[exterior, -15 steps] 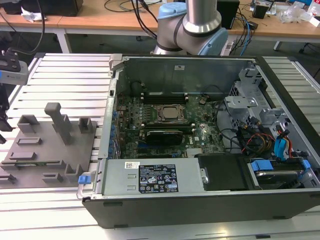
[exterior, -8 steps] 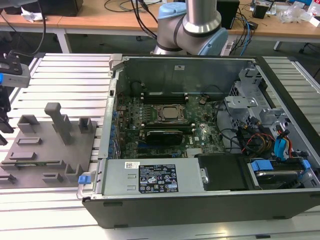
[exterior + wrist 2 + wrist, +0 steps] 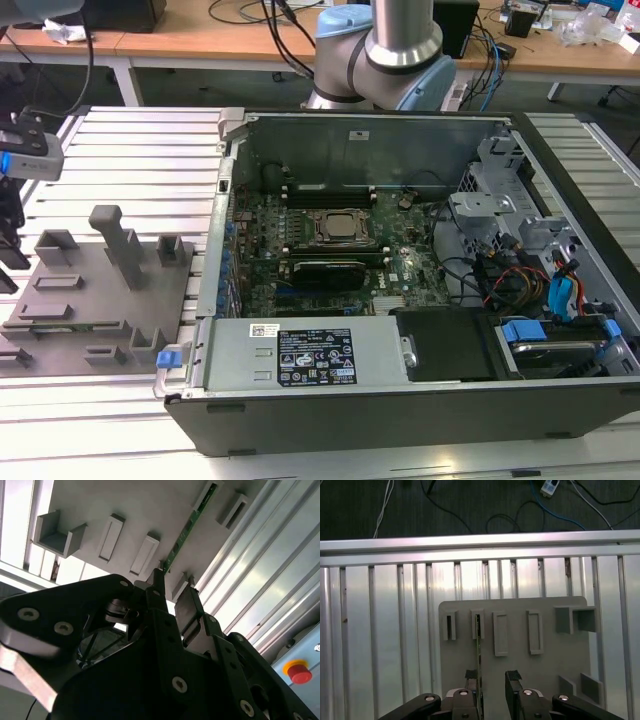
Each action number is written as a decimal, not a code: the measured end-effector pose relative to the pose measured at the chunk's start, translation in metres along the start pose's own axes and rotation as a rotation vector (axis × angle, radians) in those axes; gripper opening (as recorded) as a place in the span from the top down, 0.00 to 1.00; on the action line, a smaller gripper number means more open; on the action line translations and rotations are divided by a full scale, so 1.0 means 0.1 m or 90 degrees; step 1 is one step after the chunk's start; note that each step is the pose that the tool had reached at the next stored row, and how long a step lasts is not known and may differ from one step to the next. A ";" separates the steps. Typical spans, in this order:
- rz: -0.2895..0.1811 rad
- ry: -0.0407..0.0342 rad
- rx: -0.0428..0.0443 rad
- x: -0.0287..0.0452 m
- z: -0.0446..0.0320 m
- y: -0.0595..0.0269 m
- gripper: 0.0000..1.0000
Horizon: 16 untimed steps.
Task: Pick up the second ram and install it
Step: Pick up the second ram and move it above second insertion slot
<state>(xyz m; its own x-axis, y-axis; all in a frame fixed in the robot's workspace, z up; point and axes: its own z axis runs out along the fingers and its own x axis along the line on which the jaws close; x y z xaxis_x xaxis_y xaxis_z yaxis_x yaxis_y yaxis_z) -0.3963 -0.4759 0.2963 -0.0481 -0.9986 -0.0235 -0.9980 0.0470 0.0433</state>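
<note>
Tool (image 3: 492, 677) hangs open, empty, with the second ram (image 3: 478, 640) in the fixture below its fingers (image 3: 512, 680).

The second ram (image 3: 187, 530) is a thin, long, narrow green board stick with small dark parts along its face. In the first wrist view it (image 3: 478, 650) appears edge-on as a dark line. It stands on its long edge on the grey fixture plate (image 3: 515, 607), far end in a raised slot, near end in another, below the open fingers of the end effector (image 3: 491, 676).
</note>
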 end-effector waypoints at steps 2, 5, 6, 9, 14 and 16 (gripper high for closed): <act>0.000 0.0000 0.0000 0.000 0.012 0.000 0.64; 0.000 0.0000 0.0000 0.001 0.044 -0.002 0.64; 0.000 0.0000 0.0000 0.001 0.052 -0.002 0.64; 0.000 0.0000 0.0000 0.002 0.076 -0.003 0.64; 0.000 0.0000 0.0000 0.003 0.127 -0.006 0.64; 0.000 0.0000 0.0000 0.004 0.155 -0.007 0.64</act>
<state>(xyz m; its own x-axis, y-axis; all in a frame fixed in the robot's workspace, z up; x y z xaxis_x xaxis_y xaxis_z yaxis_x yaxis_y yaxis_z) -0.3962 -0.4759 0.2808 -0.0480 -0.9986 -0.0236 -0.9980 0.0470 0.0433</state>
